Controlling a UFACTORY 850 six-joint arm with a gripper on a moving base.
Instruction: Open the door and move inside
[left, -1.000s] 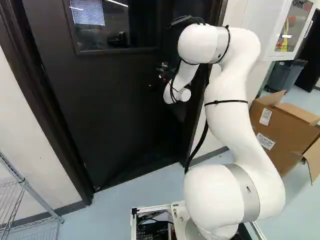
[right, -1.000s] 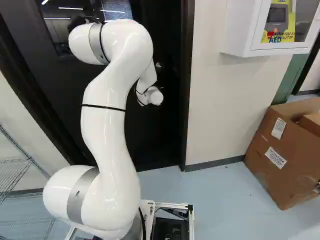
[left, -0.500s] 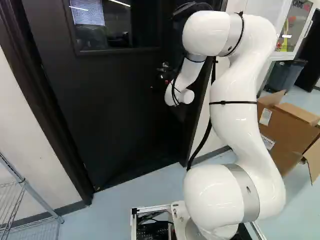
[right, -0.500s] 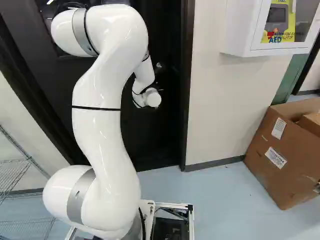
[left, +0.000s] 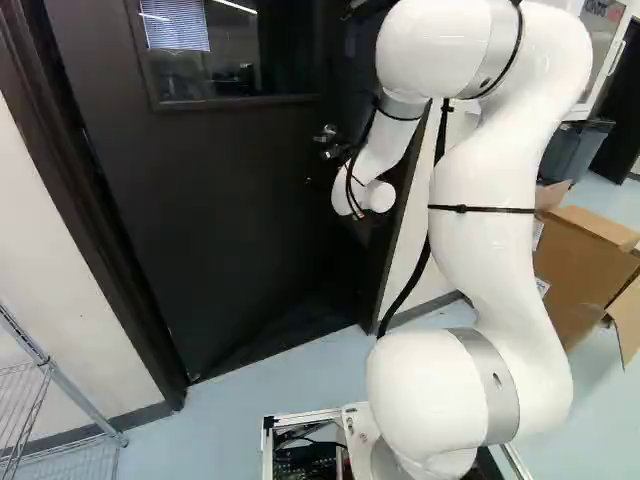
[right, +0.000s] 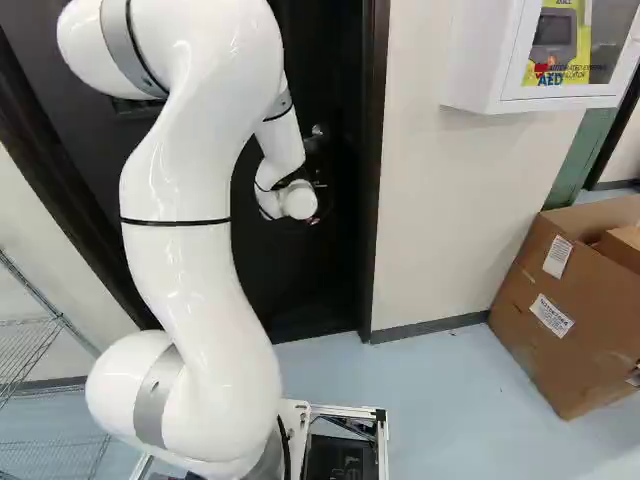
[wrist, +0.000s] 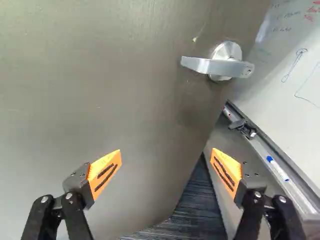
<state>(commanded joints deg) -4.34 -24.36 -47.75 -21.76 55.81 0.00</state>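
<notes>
The hand (wrist: 166, 152) is spread wide, holding nothing. The handle (wrist: 205, 65) lies ahead of it, toward the whiteboard (wrist: 285, 60) side, long axis crosswise; the door (wrist: 100, 100) (ajar, I'd judge) probably needs a push.

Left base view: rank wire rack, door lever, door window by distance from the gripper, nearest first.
1. Door lever: just ahead of the open gripper.
2. Door window: higher, left of the lever.
3. Wire rack: lower left of the view.
</notes>
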